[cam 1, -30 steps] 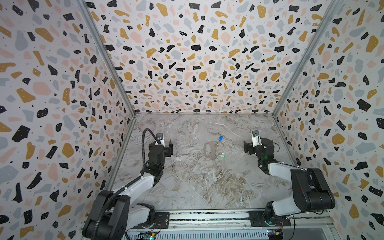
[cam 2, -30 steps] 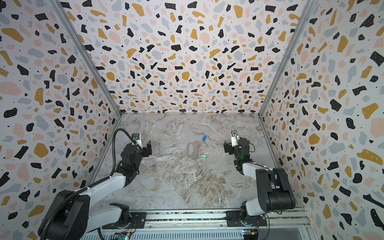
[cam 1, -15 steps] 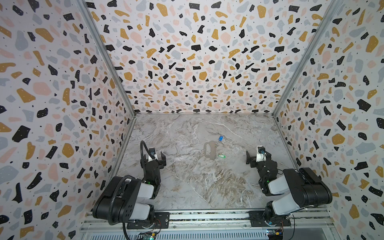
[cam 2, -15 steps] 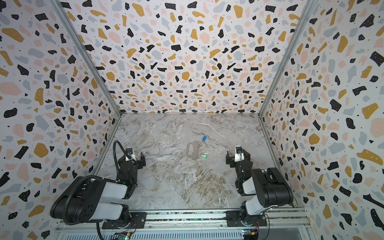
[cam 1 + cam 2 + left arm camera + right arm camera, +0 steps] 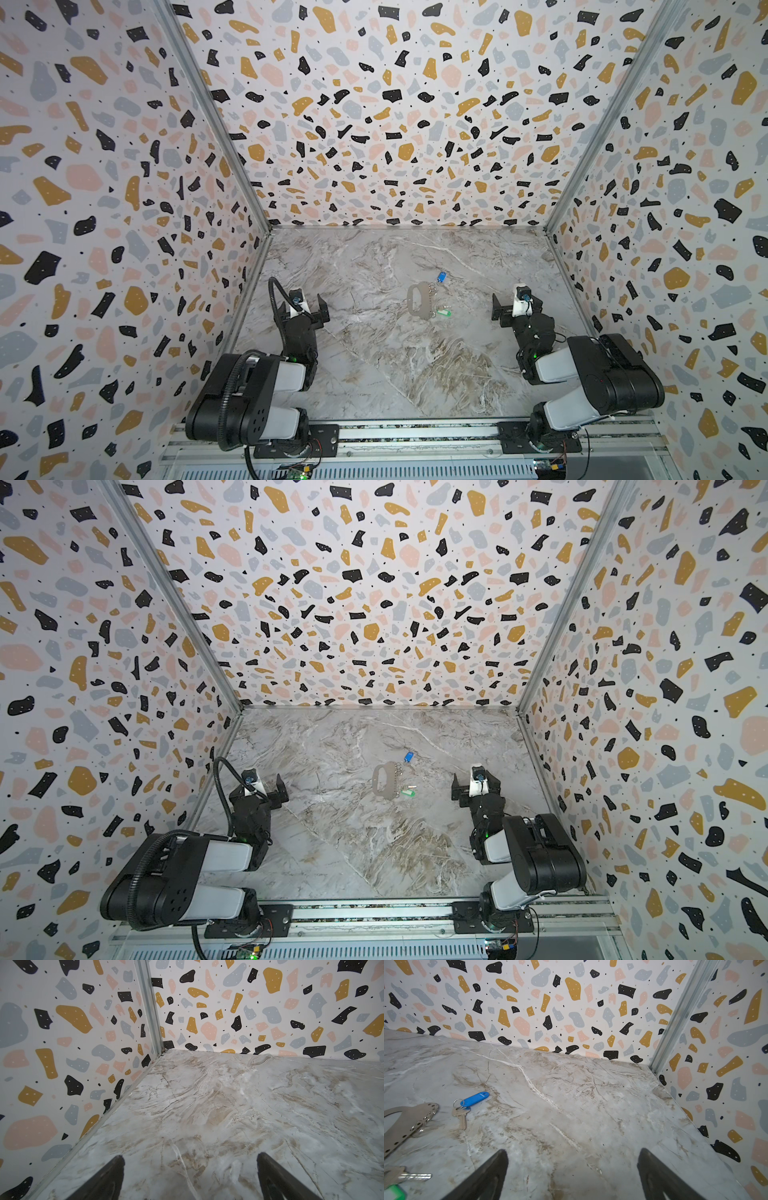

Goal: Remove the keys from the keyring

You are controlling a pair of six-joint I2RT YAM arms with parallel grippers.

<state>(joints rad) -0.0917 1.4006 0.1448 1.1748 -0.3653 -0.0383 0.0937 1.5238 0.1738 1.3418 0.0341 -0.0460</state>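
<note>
Basically, terrazzo walls (image 5: 374,104) box in a marble table (image 5: 374,365). The left arm (image 5: 249,395) and right arm (image 5: 598,374) sit folded at the near edge. The left gripper (image 5: 302,311) hangs near the left wall, jaws spread wide with nothing between them; the left wrist view shows only bare table there. The right gripper (image 5: 516,308) is likewise spread wide and empty, on the right, well apart from the parts. The keyring (image 5: 419,300) lies flat mid-table, with a few small rings (image 5: 419,1126) along its right edge. The blue key (image 5: 441,276) lies just beside the keyring's far right corner. The right wrist view shows a gap between its loop and the plate, so it reads as off. The green key (image 5: 445,311) lies at the near right corner and looks apart too. Its loop is cut off in the right wrist view and tiny in both top views, so that one cannot be told for sure. Judgement: the task is done or nearly so, and only the green key needs checking. Versus a second ago, both arms have pulled back from a forward reach into the fold. The left jaws have opened slightly wider, and the keyring and both keys have not moved.
</note>
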